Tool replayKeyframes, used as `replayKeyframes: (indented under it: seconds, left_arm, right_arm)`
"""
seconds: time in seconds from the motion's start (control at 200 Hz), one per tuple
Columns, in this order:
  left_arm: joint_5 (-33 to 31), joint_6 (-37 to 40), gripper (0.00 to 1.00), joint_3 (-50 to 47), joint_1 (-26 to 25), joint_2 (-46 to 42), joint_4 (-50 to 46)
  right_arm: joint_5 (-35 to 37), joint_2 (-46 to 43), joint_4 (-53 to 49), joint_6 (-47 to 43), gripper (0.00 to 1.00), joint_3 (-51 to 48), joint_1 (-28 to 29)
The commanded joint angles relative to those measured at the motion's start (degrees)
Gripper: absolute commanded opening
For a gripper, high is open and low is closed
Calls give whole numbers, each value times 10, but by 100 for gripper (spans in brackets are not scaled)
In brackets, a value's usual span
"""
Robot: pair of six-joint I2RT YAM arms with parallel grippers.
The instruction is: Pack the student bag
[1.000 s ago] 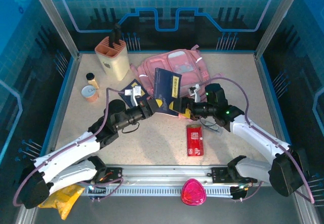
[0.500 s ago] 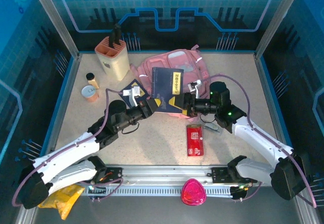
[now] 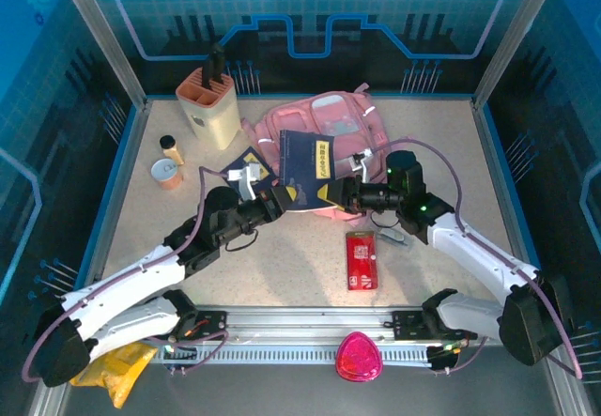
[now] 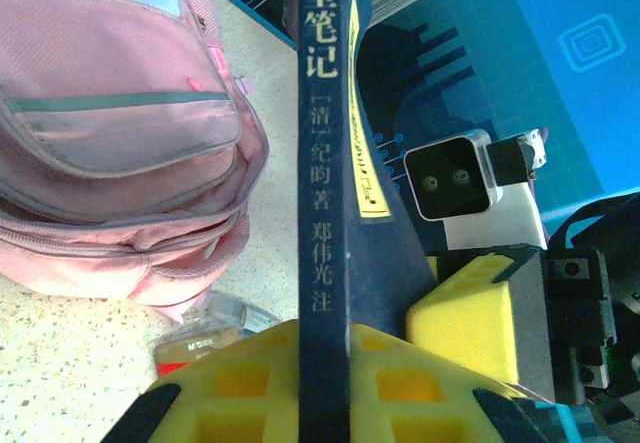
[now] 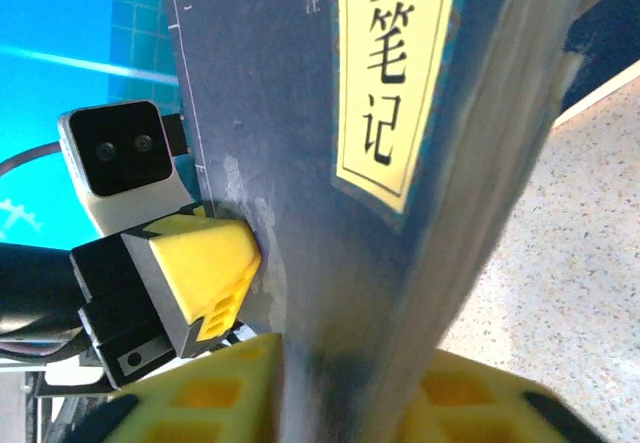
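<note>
From above, the bag (image 3: 336, 123) lies flat at the back middle of the table (image 3: 451, 153), and a dark blue book (image 3: 305, 164) is up in the air above it, overlapping its near side. The left gripper (image 3: 282, 193) and right gripper (image 3: 335, 192) meet at the book's lower edge from opposite sides, but you cannot judge the grip from there. The left wrist view settles it: yellow pads (image 4: 240, 388) are closed on either side of the spine, with the bag's zipped pockets lying to the left. The right wrist view shows its own pads (image 5: 205, 398) pinched on the cover and page edge, and the other arm's pad (image 5: 205, 263) pressed flat on the cover. So each gripper is closed only to the book's thickness and has hold of it. Since a second ago the book has shifted slightly left and the right wrist has moved towards the bag. The red packet (image 3: 361, 259) lies where it did.
</note>
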Motion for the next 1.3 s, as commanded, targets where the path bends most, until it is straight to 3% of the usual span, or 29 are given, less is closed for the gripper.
replayKeyframes:
  seconds: [0.0,0.085,0.175,0.255,0.38,0.49,0.925,1.106,1.296]
  left_arm:
    - [10,26,0,16,-12,9,13]
    - [9,32,0,21,-11,14,2]
    - [14,52,17,33,-12,16,-24]
    - [2,107,36,57,-12,12,-88]
    - [-68,190,46,84,-11,15,-179]
    - [-74,267,54,122,-12,55,-215]
    - [-33,504,69,330,-11,358,-226]
    - [-61,585,75,434,-13,476,-269]
    - [-56,621,78,535,-14,579,-318]
  right_arm:
    - [-7,-10,7,-23,15,-3,-8]
    - [-1,-18,-30,-48,6,7,-15]
    - [14,-32,-83,-87,0,18,-24]
    - [32,-50,-136,-123,0,26,-39]
    - [49,-79,-207,-165,0,28,-71]
    - [69,-106,-273,-199,0,31,-100]
    - [95,-175,-459,-290,1,25,-246]
    - [81,-182,-469,-293,2,12,-309]
    - [78,-165,-460,-295,2,5,-325]
